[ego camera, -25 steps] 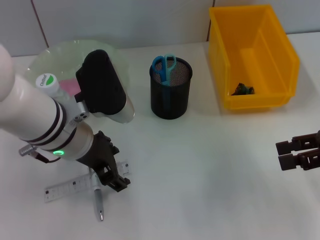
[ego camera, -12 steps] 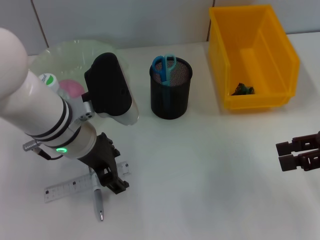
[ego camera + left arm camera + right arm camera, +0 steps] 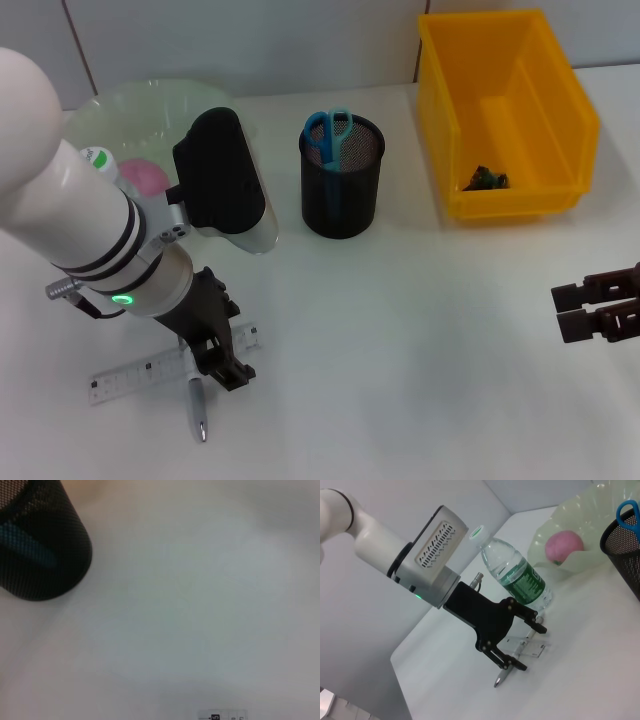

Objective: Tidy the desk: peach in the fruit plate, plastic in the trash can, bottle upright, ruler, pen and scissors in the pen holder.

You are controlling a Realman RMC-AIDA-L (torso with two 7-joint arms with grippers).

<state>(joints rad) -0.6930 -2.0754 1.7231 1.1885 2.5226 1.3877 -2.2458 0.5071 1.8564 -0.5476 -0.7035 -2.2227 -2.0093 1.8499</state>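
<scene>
My left gripper (image 3: 220, 352) (image 3: 527, 647) is open and low over the table, its fingers straddling the clear ruler (image 3: 125, 378) (image 3: 532, 646) and the pen (image 3: 198, 408) (image 3: 504, 675). The ruler's end (image 3: 222, 715) also shows in the left wrist view. The water bottle (image 3: 516, 575) stands upright, its cap (image 3: 97, 157) beside my left arm. A pink peach (image 3: 141, 177) (image 3: 564, 545) lies in the translucent fruit plate (image 3: 150, 100). Blue-handled scissors (image 3: 329, 130) stand in the black mesh pen holder (image 3: 342, 190) (image 3: 40, 545). A dark scrap of plastic (image 3: 484, 180) lies in the yellow bin (image 3: 560, 90).
My right gripper (image 3: 598, 306) is parked low at the table's right edge, fingers close together. Bare white table lies between the pen holder and the right gripper. A tiled wall runs behind the plate and the bin.
My left forearm has swung a little to the right, uncovering more of the peach but hiding more of the bottle cap. The left gripper stays over the ruler and pen. The right arm has not moved.
</scene>
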